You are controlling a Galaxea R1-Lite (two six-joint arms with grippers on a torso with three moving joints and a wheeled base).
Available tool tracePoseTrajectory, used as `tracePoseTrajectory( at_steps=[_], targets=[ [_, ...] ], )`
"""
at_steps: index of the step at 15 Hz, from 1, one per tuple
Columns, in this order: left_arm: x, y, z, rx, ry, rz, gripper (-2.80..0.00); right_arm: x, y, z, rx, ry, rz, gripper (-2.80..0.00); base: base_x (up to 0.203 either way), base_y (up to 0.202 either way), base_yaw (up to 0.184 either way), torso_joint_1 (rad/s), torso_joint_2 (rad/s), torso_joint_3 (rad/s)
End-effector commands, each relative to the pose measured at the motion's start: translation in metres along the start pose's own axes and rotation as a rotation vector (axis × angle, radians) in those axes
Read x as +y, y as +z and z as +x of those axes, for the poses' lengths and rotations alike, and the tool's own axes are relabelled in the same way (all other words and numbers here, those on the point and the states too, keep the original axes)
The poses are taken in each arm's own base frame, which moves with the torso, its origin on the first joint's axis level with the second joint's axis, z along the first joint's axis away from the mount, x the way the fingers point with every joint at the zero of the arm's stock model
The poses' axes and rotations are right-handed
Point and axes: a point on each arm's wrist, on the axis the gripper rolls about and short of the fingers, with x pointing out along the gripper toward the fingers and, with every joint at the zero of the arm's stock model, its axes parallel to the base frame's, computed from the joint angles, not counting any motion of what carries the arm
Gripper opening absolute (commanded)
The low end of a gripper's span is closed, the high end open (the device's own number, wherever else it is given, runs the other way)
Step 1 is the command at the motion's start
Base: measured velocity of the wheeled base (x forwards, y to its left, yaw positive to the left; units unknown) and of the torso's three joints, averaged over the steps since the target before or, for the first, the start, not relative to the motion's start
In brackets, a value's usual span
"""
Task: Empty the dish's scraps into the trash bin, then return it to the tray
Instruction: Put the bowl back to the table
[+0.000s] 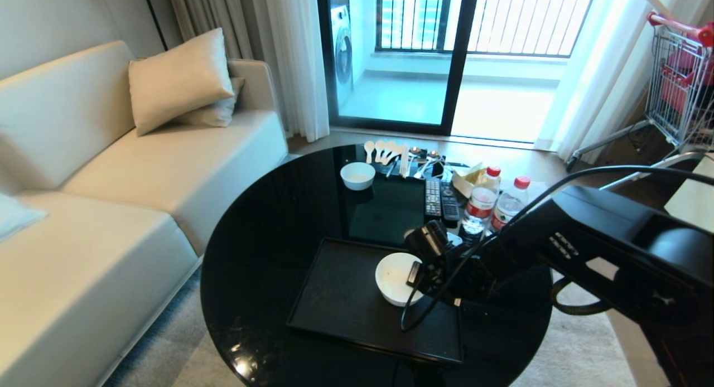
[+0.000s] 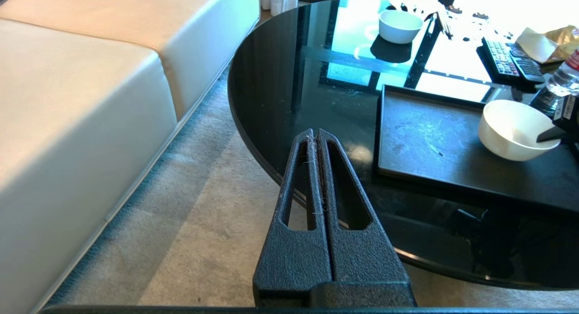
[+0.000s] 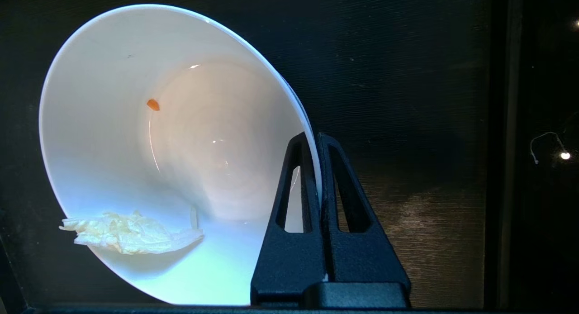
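Dish (image 3: 135, 146) pinched at rim by right fingers (image 3: 319, 169), seemingly above tray (image 1: 334, 298).

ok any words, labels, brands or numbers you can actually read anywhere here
None can be read.
Water bottles: red-and-white labels, print too small.
Remote controls: button markings too small.
Washing machine: no legible marking.
Dish held by the right gripper, tray: blank.
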Motion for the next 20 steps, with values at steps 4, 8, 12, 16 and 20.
tracePoseTrajectory(
  at_steps=[4, 8, 12, 16, 20],
  targets=[
    [0.000, 0.000, 0.000, 0.000, 0.001, 0.000, -2.80, 0.000, 0.000, 0.002, 0.000, -0.001, 0.006, -2.80, 0.000, 0.000, 0.000, 0.000, 0.00, 0.000],
    [0.000, 0.000, 0.000, -0.002, 0.001, 0.000, -2.80, 0.001, 0.002, 0.002, -0.016, 0.000, 0.012, 0.00, 0.000, 0.000, 0.000, 0.000, 0.00, 0.000],
    [0.000, 0.000, 0.000, -0.002, 0.001, -0.001, -2.80, 0.008, 0.017, -0.020, -0.101, 0.022, 0.028, 0.00, 0.000, 0.000, 0.000, 0.000, 0.00, 0.000],
    [0.000, 0.000, 0.000, 0.000, 0.001, -0.002, -2.80, 0.014, 0.044, -0.087, -0.192, 0.116, -0.029, 0.00, 0.000, 0.000, 0.000, 0.000, 0.00, 0.000],
    [0.000, 0.000, 0.000, 0.000, 0.001, -0.001, -2.80, 0.001, 0.069, -0.192, -0.352, 0.235, -0.134, 0.00, 0.000, 0.000, 0.000, 0.000, 0.00, 0.000]
  ],
)
